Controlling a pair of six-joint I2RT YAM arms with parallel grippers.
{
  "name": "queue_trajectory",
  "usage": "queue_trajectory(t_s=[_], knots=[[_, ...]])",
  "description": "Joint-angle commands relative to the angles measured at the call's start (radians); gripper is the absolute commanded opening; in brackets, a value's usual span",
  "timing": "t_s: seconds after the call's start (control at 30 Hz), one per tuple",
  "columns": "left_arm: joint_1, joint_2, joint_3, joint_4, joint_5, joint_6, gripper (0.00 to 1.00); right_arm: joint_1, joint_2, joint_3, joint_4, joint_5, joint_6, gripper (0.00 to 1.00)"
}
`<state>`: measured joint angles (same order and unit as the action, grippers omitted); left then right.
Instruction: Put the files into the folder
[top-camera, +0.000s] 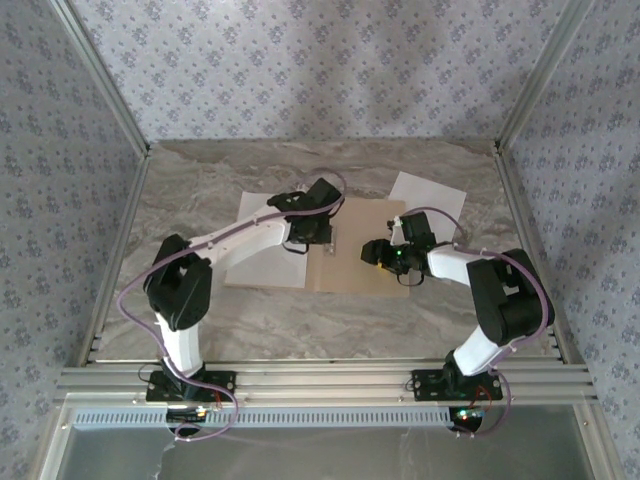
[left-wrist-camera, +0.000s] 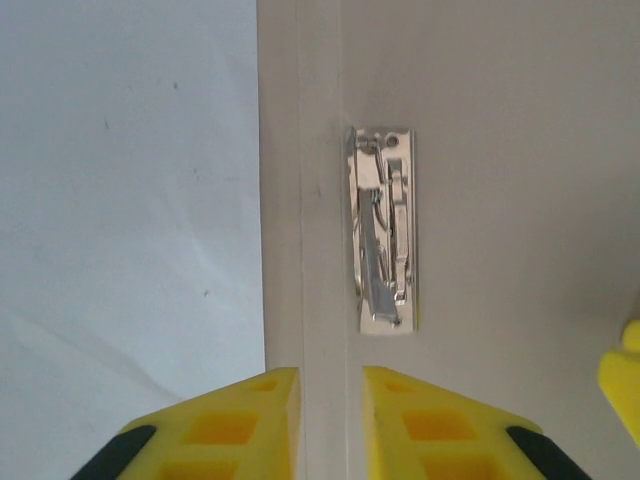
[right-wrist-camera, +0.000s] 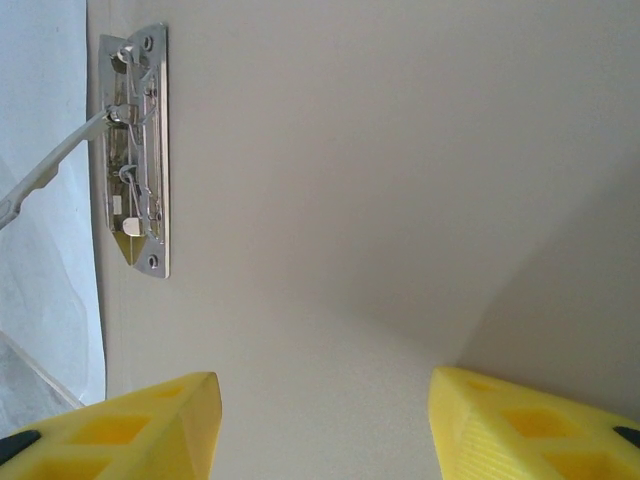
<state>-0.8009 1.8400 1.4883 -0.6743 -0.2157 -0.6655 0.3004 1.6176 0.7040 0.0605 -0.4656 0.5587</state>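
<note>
A flat tan cardboard folder (top-camera: 350, 275) lies open on the grey marbled tabletop (top-camera: 300, 320), one thin white paper sheet (left-wrist-camera: 130, 200) on its left half and a second white sheet (top-camera: 432, 192) at its far right corner, with the left fingers (left-wrist-camera: 240, 425) slightly parted beside the small metal spine clip (left-wrist-camera: 385, 230) and the right fingers (right-wrist-camera: 150, 430) wide apart, both empty.

The left arm (top-camera: 178, 345), lower left in the overhead view, and the right arm (top-camera: 478, 350), lower right, have white shells, black joints and looping lilac cables (top-camera: 128, 300). A green light (top-camera: 398, 256) glows on the right arm's wrist. The fingers (left-wrist-camera: 225, 425) are yellow with rectangular pockets and black outer patches.
</note>
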Motion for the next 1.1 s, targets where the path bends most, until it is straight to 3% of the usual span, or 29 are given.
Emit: queue_trajectory(t_s=[0.0, 0.23, 0.6, 1.07], knots=[[-0.017, -0.026, -0.073, 0.051, 0.054, 0.013, 0.2, -0.006, 0.029, 0.013, -0.083, 0.004, -0.032, 0.59], [-0.019, 0.044, -0.118, 0.116, 0.072, 0.009, 0.17, -0.006, 0.027, 0.025, -0.097, 0.001, -0.045, 0.59], [0.034, 0.202, 0.118, 0.082, -0.016, 0.084, 0.14, -0.005, 0.02, 0.031, -0.107, 0.001, -0.051, 0.59], [0.093, 0.408, 0.391, 0.047, 0.036, 0.151, 0.14, -0.009, -0.007, 0.05, -0.15, 0.006, -0.072, 0.59]])
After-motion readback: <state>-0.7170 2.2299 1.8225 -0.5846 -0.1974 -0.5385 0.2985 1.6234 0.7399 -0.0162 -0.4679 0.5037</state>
